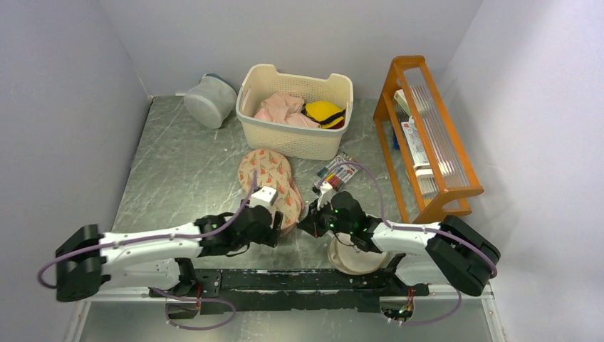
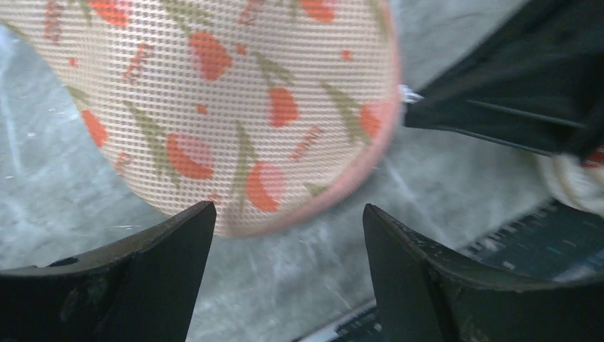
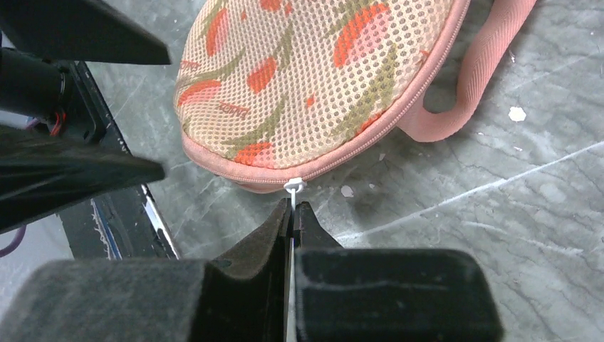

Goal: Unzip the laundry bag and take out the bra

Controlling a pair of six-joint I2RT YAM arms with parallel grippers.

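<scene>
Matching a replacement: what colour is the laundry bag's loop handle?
Salmon pink loop handle; clearest in the right wrist view.

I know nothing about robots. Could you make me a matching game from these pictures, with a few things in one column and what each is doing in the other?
Things
1. laundry bag
2. left gripper
3. right gripper
4. basket

States
A. shut on the white zip pull
B. holds pink clothes and a yellow item
C. open, at the bag's rounded end
D. lies flat on the table, floral print up

Pairs: 1-D, 2-C, 3-A, 4-B
</scene>
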